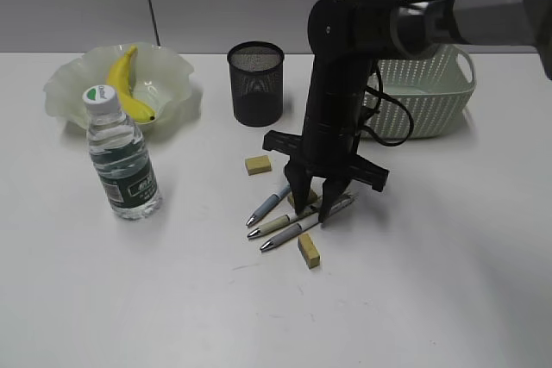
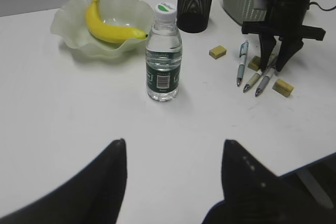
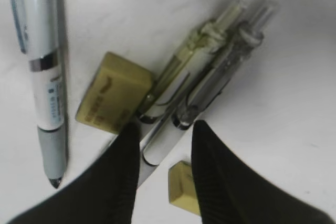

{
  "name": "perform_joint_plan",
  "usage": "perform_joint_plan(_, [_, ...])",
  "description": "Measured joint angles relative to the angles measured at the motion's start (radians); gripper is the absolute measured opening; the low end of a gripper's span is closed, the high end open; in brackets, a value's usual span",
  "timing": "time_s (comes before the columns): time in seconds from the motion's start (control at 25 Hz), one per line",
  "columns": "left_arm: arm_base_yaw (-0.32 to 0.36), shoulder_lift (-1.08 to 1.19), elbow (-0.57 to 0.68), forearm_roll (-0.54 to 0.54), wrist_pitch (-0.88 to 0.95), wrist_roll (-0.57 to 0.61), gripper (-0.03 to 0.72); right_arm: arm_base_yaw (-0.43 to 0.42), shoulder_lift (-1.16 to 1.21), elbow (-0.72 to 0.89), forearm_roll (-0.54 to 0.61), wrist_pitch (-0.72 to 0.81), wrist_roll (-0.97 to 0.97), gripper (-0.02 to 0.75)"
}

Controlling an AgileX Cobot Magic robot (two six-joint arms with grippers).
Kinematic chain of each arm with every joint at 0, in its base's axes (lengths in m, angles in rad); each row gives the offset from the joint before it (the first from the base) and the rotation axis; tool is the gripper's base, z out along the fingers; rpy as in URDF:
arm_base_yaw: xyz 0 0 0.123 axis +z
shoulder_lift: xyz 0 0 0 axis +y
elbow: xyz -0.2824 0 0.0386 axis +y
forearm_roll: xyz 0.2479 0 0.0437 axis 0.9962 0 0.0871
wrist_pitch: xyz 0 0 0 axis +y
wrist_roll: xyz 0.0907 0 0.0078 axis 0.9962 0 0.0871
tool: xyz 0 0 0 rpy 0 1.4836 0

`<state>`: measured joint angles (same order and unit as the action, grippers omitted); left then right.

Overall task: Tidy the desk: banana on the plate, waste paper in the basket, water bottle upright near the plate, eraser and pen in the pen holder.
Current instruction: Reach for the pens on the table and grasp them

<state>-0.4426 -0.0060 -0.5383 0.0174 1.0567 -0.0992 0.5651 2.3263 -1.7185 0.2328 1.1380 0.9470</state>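
Exterior, right gripper: points straight down, fingers narrowly parted astride the pens lying front-right of the black mesh pen holder.
Exterior, erasers: one tan block just before the holder, another nearer the camera.
Exterior, banana: lies in the ruffled glass plate; water bottle upright before it.
Exterior, basket: perforated, right of the holder.
Left wrist, left gripper: jaws wide, empty, over bare desk.
Right wrist, fingers: narrowly apart around a clear pen barrel; third eraser touches alongside.
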Motion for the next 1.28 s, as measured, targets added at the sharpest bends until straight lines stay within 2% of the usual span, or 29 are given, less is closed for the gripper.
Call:
perform_joint_plan(0.36, [0.000, 0.000, 0.000, 0.000, 0.000, 0.000, 0.430, 0.000, -0.001, -0.055, -0.007, 0.060, -0.029, 0.276])
perform_joint_plan(1.28, [0.000, 0.000, 0.000, 0.000, 0.000, 0.000, 0.430, 0.007, -0.044, -0.055, -0.026, 0.064, -0.058, 0.276])
